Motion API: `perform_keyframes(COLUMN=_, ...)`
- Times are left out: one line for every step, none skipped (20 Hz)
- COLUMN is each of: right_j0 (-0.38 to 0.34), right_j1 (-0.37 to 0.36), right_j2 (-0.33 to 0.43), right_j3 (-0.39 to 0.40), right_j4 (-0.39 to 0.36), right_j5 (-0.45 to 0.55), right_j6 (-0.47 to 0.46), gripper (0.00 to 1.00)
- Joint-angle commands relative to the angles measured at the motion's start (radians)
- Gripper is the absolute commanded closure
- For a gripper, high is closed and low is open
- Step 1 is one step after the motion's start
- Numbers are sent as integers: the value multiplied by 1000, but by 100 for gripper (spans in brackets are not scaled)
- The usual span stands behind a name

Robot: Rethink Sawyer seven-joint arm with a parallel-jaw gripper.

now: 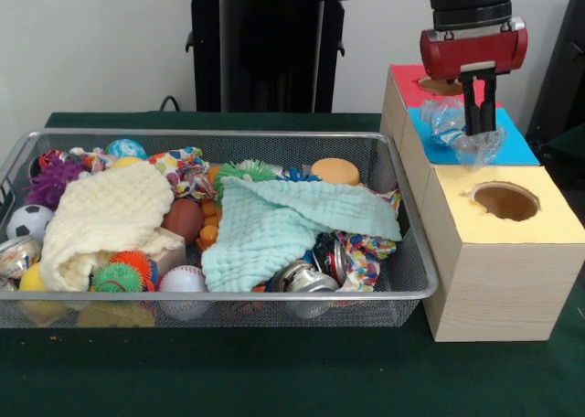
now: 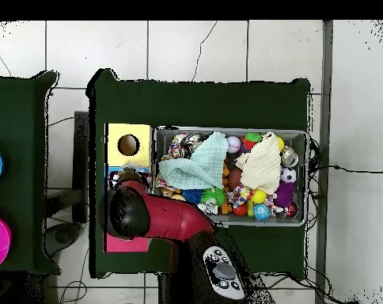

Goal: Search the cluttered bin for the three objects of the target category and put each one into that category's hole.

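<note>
The wire mesh bin (image 1: 228, 295) lies at the left of the front view, full of clutter; it also shows in the overhead view (image 2: 309, 174). Three wooden boxes stand in a row to its right: a yellow-topped box (image 1: 548, 218) with a round hole (image 1: 505, 200) nearest, a blue-topped box (image 1: 516, 147) behind it, and a red-topped box (image 1: 407, 86) farthest. My gripper (image 1: 475, 117) hangs over the blue top, shut on a crumpled piece of clear plastic (image 1: 452, 124) that sits just above the blue top. The blue box's hole is hidden.
In the bin lie a pale yellow cloth (image 1: 105, 214), a teal cloth (image 1: 283, 223), a soccer ball (image 1: 29, 221), a baseball (image 1: 183, 279), spiky balls, crushed cans (image 1: 306, 278) and an orange disc (image 1: 335, 171). In the overhead view my red arm (image 2: 167, 220) covers the blue box.
</note>
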Motion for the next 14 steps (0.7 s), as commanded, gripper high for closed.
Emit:
perform_keyframes(right_j0=-10, right_j1=309, right_j2=-32, right_j3=-42, right_j4=-55, right_j5=-160, right_j6=178, gripper=100)
perform_keyframes(right_j0=-4, right_j1=312, right_j2=-40, right_j3=-46, right_j4=-57, right_j5=-154, right_j6=172, gripper=100)
perform_keyframes(right_j0=1, right_j1=314, right_j2=-47, right_j3=-48, right_j4=-56, right_j5=-142, right_j6=167, gripper=100)
perform_keyframes(right_j0=5, right_j1=317, right_j2=-52, right_j3=-49, right_j4=-57, right_j5=-140, right_j6=164, gripper=100)
perform_keyframes(right_j0=9, right_j1=317, right_j2=-56, right_j3=-47, right_j4=-53, right_j5=-136, right_j6=165, gripper=100)
perform_keyframes(right_j0=12, right_j1=317, right_j2=-59, right_j3=-48, right_j4=-52, right_j5=-134, right_j6=163, gripper=100)
perform_keyframes(right_j0=12, right_j1=318, right_j2=-59, right_j3=-47, right_j4=-50, right_j5=-130, right_j6=160, gripper=100)
perform_keyframes(right_j0=12, right_j1=318, right_j2=-59, right_j3=-46, right_j4=-49, right_j5=-127, right_j6=158, gripper=100)
perform_keyframes(right_j0=11, right_j1=320, right_j2=-57, right_j3=-45, right_j4=-45, right_j5=-125, right_j6=157, gripper=100)
perform_keyframes(right_j0=12, right_j1=319, right_j2=-58, right_j3=-45, right_j4=-43, right_j5=-121, right_j6=155, gripper=100)
perform_keyframes(right_j0=14, right_j1=318, right_j2=-60, right_j3=-44, right_j4=-39, right_j5=-117, right_j6=154, gripper=100)
perform_keyframes(right_j0=13, right_j1=317, right_j2=-59, right_j3=-42, right_j4=-35, right_j5=-112, right_j6=155, gripper=100)
perform_keyframes(right_j0=13, right_j1=314, right_j2=-59, right_j3=-42, right_j4=-33, right_j5=-108, right_j6=154, gripper=100)
perform_keyframes(right_j0=15, right_j1=313, right_j2=-61, right_j3=-42, right_j4=-32, right_j5=-106, right_j6=153, gripper=100)
